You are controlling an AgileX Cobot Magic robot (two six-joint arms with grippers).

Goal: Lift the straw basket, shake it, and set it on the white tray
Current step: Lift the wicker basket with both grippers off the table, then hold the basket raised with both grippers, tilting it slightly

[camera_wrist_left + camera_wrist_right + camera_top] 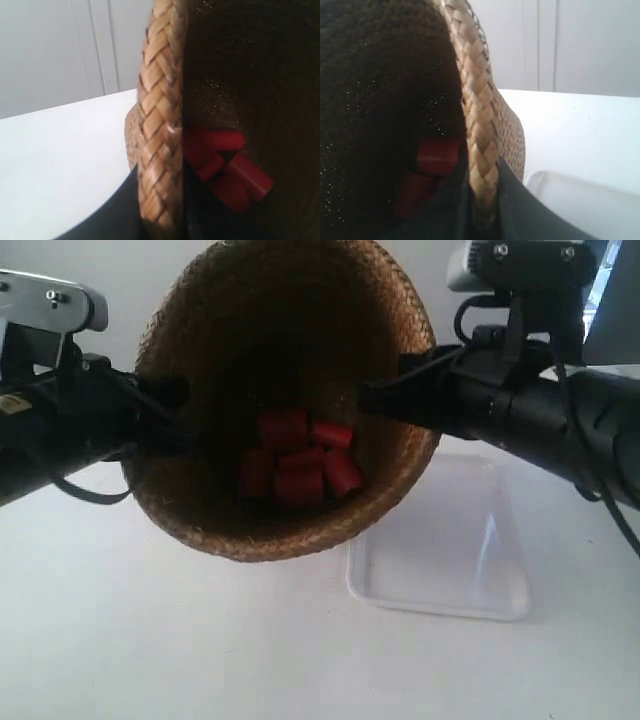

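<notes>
The white bench [150, 640] takes up most of the exterior view. Above it hangs the basket [290, 350], which looks lifted clear of the top, about midway between the bench's side edges and well back from its near edge. It is tipped so that its dark mouth faces the exterior camera.

The arm at the exterior view's left [60, 430] and the arm at the exterior view's right [540, 410] reach in to opposite sides of the rim. The left claw [160, 220] pinches the braided rim, one black finger outside and one inside. The right claw [485, 210] grips the opposite rim the same way.

The tray [440, 550] lies flat on the bench, towards the side edge at the exterior view's right. Its nearest corner is under the basket's lower wall, and the right wrist view shows that corner just past the basket.

A small heap of red pieces [297, 465] sits low inside the basket.

This looks like the shaking step, with the set-down not yet done. To do it well:
- Both arms should move as one, so the rim is neither stretched nor twisted.
- The strokes should be short, with the mouth tipped up enough that the red pieces stay in.
- Neither pinch should loosen mid-shake, or the straw could slip.
- For the set-down, level the basket, bring its base over the middle of the tray and lower it straight; the tray is the smaller of the two, so an off-centre landing would leave the basket on the tray's edge, where it could tilt.
</notes>
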